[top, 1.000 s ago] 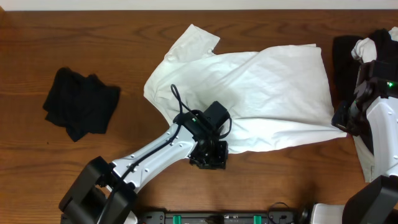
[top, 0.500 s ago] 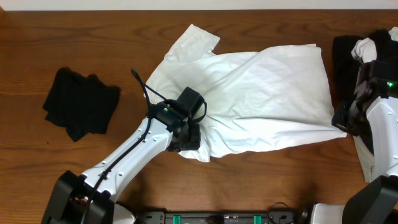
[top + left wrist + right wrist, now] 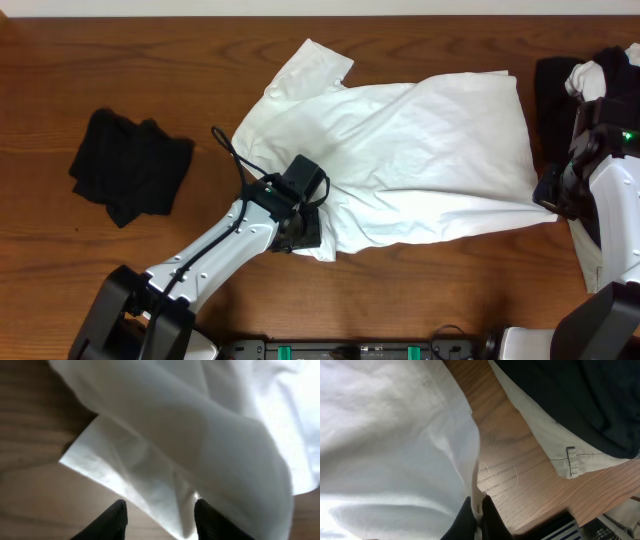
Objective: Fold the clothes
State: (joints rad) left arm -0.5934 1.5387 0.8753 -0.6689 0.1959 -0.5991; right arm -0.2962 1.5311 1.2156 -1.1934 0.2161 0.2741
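The white T-shirt (image 3: 420, 150) lies spread and creased across the middle of the wooden table. At its front-left corner my left gripper (image 3: 300, 232) stands open. In the left wrist view its fingers (image 3: 161, 510) straddle the shirt's folded edge (image 3: 150, 475) without clamping it. My right gripper (image 3: 548, 195) is at the shirt's right front corner. The right wrist view shows this gripper (image 3: 479, 505) shut on a thin fold of the white fabric (image 3: 395, 435), well above the wood.
A crumpled black garment (image 3: 130, 165) lies at the far left. Black and white clothes (image 3: 560, 80) are piled at the right edge, behind the right arm; a pale garment with a belt loop (image 3: 540, 430) under black cloth (image 3: 580, 395) shows in the right wrist view.
My left gripper moved left and back along the shirt's front hem, then its jaws widened off the cloth. The right gripper has stayed shut and still.
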